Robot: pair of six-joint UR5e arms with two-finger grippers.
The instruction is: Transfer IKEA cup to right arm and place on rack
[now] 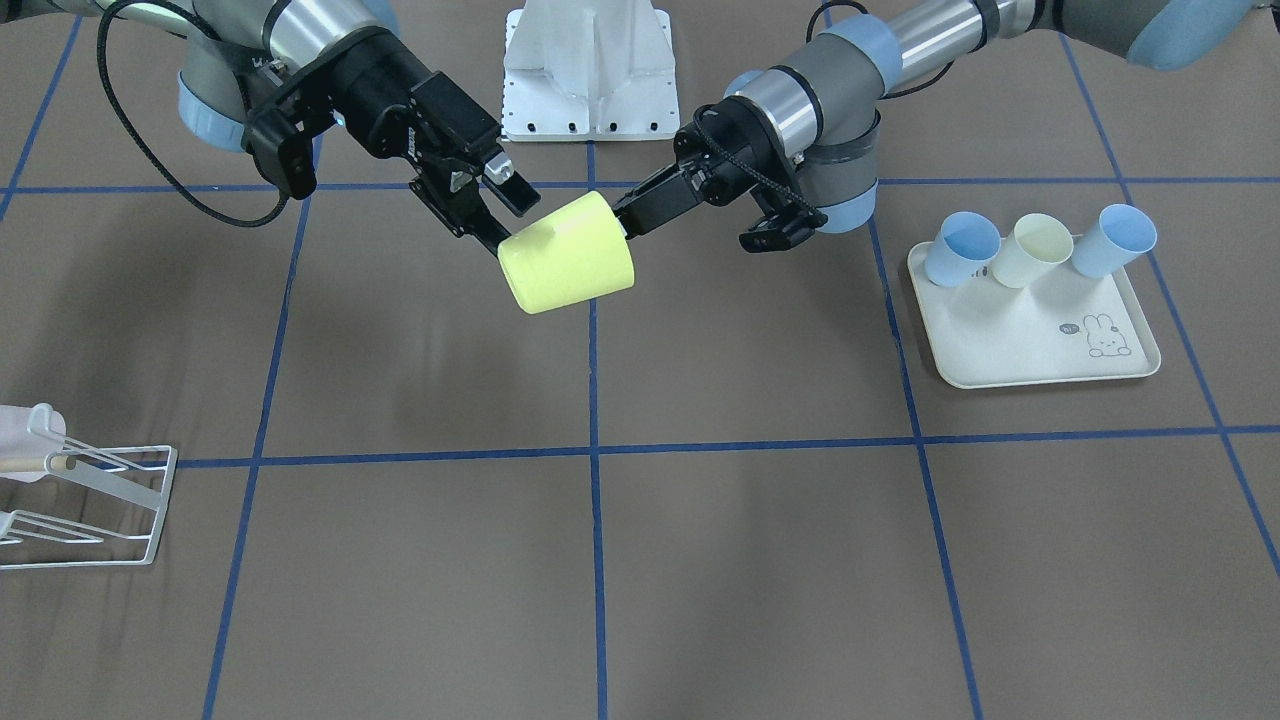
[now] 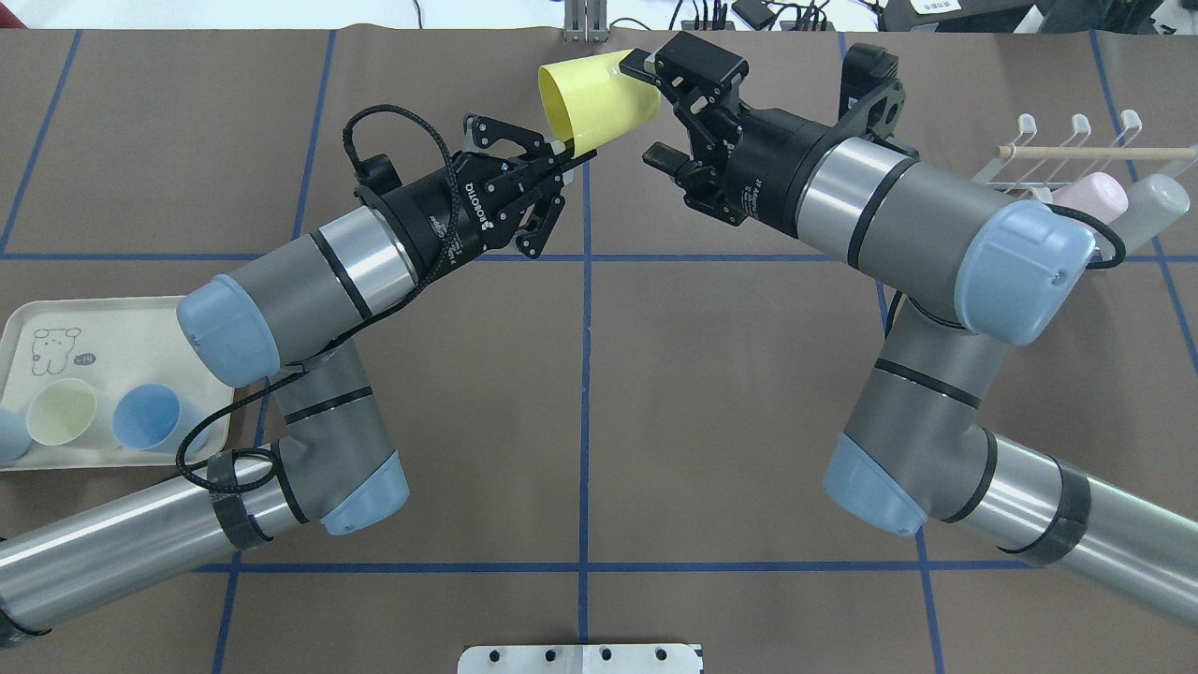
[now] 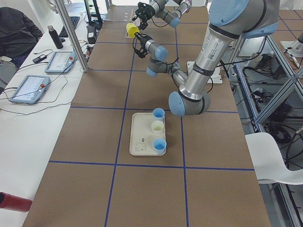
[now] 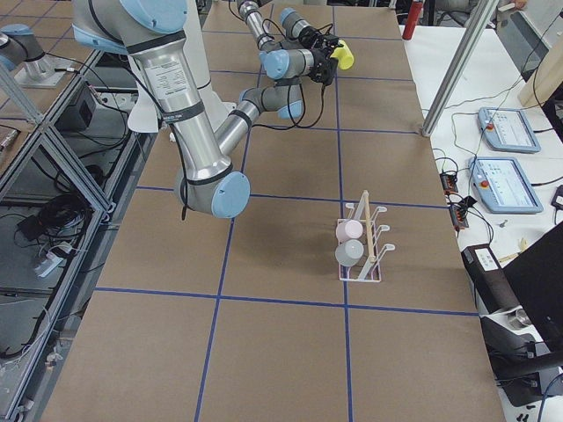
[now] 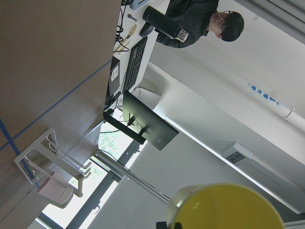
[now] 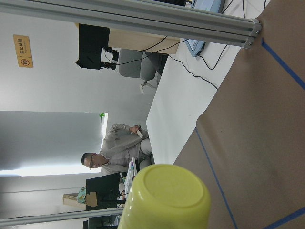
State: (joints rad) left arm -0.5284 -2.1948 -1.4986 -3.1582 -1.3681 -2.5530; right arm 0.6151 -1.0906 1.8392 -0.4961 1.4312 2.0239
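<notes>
Cup (image 2: 599, 103): plain yellow plastic, held clear of the table over its far middle and tilted on its side. Its mouth is toward the robot's left, and the left gripper (image 2: 560, 150) pinches its rim. Right arm (image 2: 936, 215): silver-grey with light-blue caps, reaching in to the centre. The right gripper (image 2: 649, 108) has its jaws spread around the cup's base end (contact unclear). Rack (image 2: 1067, 154): white wire with a wooden dowel, upright on the table at the robot's right, well apart from the cup.

ROBOTIQ printed on the left tool (image 2: 560, 155)
</notes>
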